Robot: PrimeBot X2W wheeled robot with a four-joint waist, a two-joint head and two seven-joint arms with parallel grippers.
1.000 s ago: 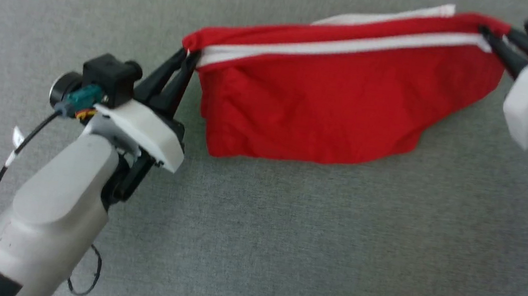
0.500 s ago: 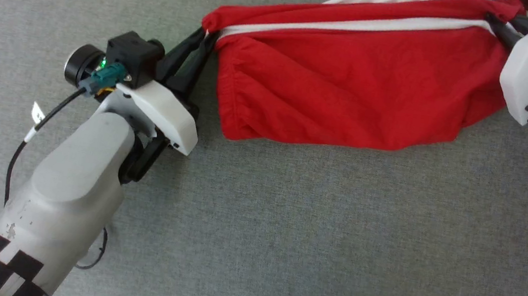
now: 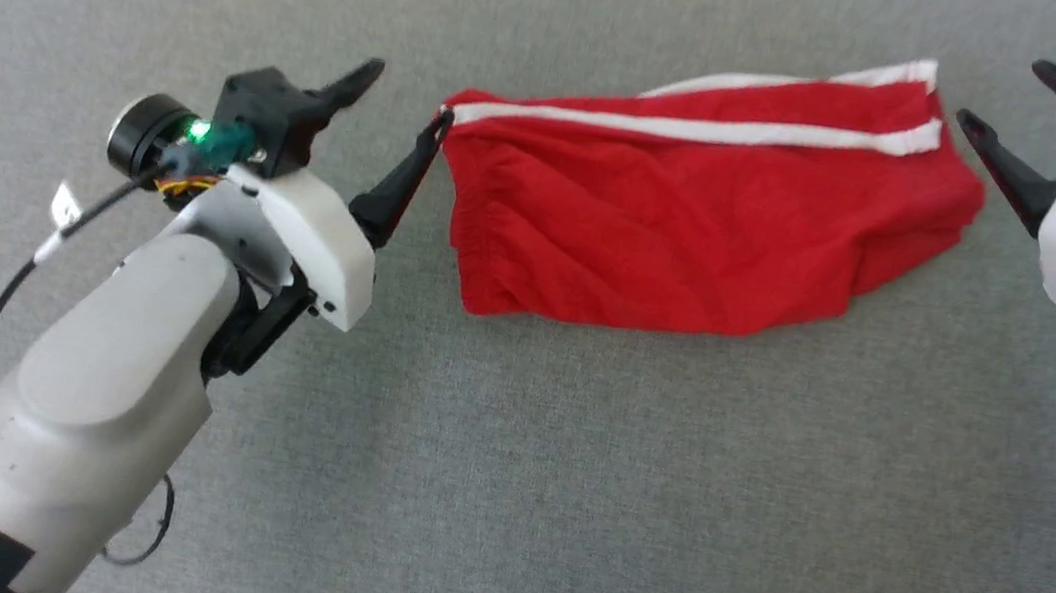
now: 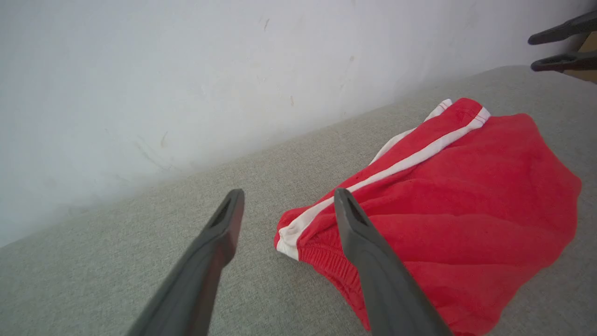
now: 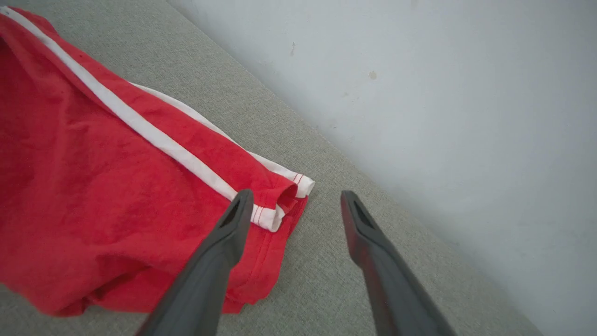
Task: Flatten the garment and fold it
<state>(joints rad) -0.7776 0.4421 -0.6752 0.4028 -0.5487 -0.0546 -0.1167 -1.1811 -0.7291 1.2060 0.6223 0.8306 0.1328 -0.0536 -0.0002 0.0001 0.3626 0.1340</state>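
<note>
The garment [image 3: 688, 226], red shorts with white side bands, lies loosely spread on the grey cloth surface, folded over on itself, its gathered waistband to the left and its white hems to the right. My left gripper [image 3: 409, 95] stands open just off the waistband corner, one finger almost touching it. In the left wrist view the gripper [image 4: 288, 193] holds nothing and the garment [image 4: 466, 210] lies beyond its right finger. My right gripper [image 3: 1001, 92] is open beside the hem end. In the right wrist view the gripper [image 5: 296, 194] hovers over the hem corner of the garment [image 5: 93, 186].
The grey cloth surface [image 3: 564, 492] stretches wide in front of the garment. A white wall [image 4: 186, 70] rises along its far edge. The right gripper [image 4: 532, 55] shows at the top right of the left wrist view.
Both grippers have opened and let go of the garment's two ends. The shorts, held stretched and lifted before, now rest on the surface.
</note>
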